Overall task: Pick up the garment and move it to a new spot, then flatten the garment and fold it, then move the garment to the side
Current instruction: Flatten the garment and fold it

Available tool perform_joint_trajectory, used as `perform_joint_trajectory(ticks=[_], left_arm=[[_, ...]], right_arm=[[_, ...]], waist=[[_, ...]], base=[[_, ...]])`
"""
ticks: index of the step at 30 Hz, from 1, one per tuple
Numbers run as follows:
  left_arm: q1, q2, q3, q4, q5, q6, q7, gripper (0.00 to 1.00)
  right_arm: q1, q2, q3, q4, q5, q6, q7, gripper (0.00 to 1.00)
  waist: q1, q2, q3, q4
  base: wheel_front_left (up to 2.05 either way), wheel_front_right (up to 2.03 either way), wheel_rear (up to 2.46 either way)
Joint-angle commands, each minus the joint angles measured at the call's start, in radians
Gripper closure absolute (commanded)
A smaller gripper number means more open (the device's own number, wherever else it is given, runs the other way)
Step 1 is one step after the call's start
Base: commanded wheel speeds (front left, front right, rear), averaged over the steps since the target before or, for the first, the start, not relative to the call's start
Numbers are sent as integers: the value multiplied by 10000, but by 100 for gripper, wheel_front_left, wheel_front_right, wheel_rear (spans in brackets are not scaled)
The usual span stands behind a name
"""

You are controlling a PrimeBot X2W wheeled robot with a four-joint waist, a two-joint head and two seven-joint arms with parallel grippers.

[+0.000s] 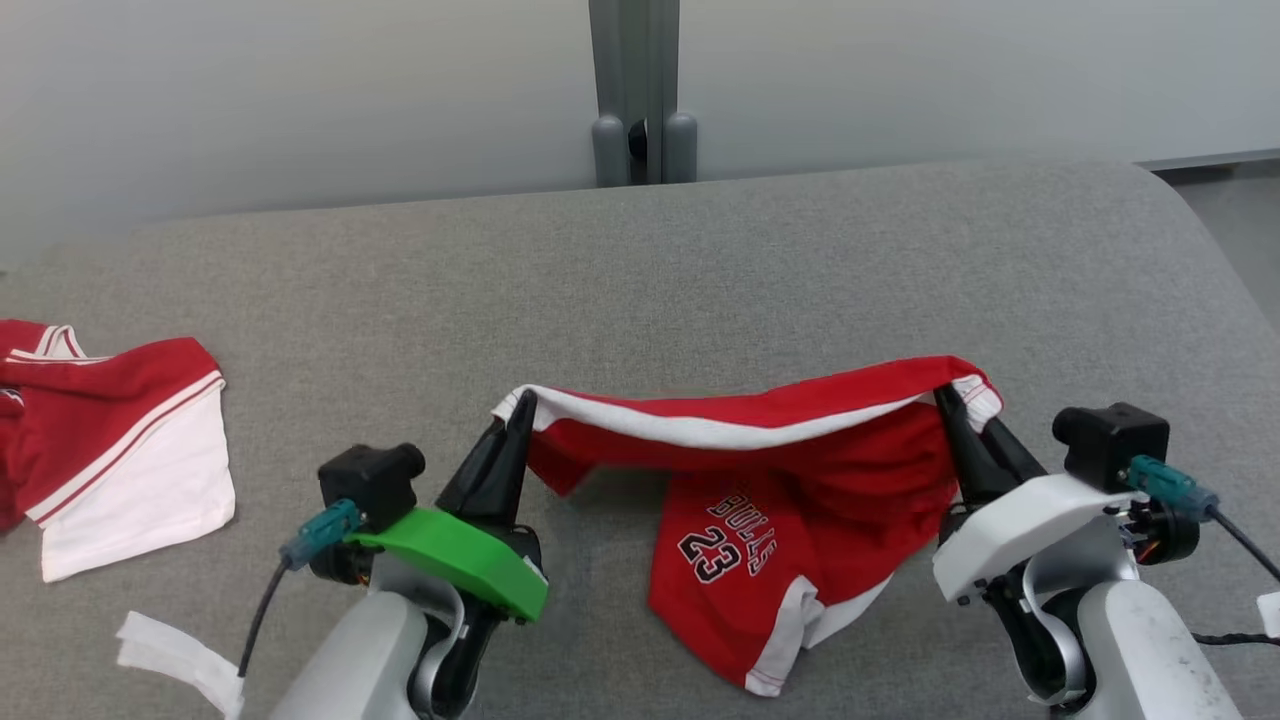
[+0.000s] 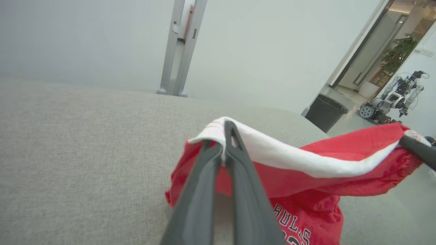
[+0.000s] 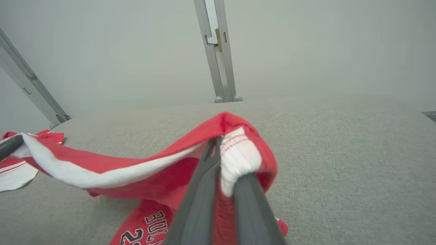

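1. Your left hand (image 1: 520, 410) is closed on one end of the white-banded edge of the red garment (image 1: 790, 500). Your right hand (image 1: 948, 400) is closed on the other end.
2. That edge sags between them, raised. The lower part, printed "BULLS 23", lies on the grey tabletop (image 1: 700, 260) near the front.
3. At the far left lie a white strip (image 1: 170, 650) and, beyond it, a second red-and-white garment (image 1: 130, 450).
4. A grey post (image 1: 635, 90) stands past the far edge.

Garment (image 1: 760, 470) spans left hand (image 1: 522, 408) to right hand (image 1: 948, 398); second garment (image 1: 120, 440) lies left
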Motion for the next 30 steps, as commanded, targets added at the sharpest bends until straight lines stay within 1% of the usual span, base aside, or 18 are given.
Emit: perform_joint_trajectory(ticks=[1,2,4,7,9,12,14,16,19,22,26,28,30], left_arm=[[108,291,66,-558,-66,-31,116,100],[96,469,78,-915,-34,-24,216,100],[-38,945,68,-1740,246,132,544,100],[-376,1586,152,-3154,456,318,1217,100],[-651,1955,308,-3970,412,421,1733,100],[-1237,2248,610,-4933,152,527,2419,100],[-1739,2464,801,-5250,138,595,2822,100],[-2232,2512,952,-5344,-30,632,3153,100],[-3056,2589,1126,-5035,-98,609,3477,100],[-3864,2430,1212,-4488,-283,558,3696,100],[-5310,2292,1296,-3099,-62,463,3623,100],[-6169,2148,1243,-2239,152,393,3413,100],[-7079,1971,1263,-1407,428,344,2955,100]], right_arm=[[151,-68,-71,-429,257,-7,215,100],[131,-105,-96,-706,364,-5,347,100],[78,-223,-162,-1324,583,-7,708,100],[-226,-347,-265,-2319,930,-5,1315,100],[-503,-475,-337,-2836,1057,-5,1695,100],[-1018,-599,-362,-3284,1184,-5,2146,100],[-1433,-681,-331,-3342,1181,-5,2371,100],[-1891,-696,-247,-3185,1261,-5,2528,100],[-2700,-736,12,-2601,1332,-5,2663,100],[-3721,-689,283,-1712,1429,-4,2695,100],[-5722,-364,516,286,1328,-4,2288,100],[-6930,-232,481,1428,1103,-4,1848,100],[-8133,-74,344,2603,731,-5,1245,100]], waist=[[0,0,-386,85],[0,0,-460,104],[0,0,-601,139],[0,0,-751,168],[0,0,-817,177],[0,0,-839,204],[0,0,-795,224],[0,0,-687,229],[0,0,-403,226],[0,0,110,196],[0,0,976,136],[0,0,1373,138],[0,0,1771,151]], base=[[0,0,0],[0,0,0],[0,0,0],[0,0,0],[0,0,0],[0,0,0],[0,0,0],[0,0,0],[0,0,0],[0,0,0],[0,0,0],[0,0,0],[0,0,0]])
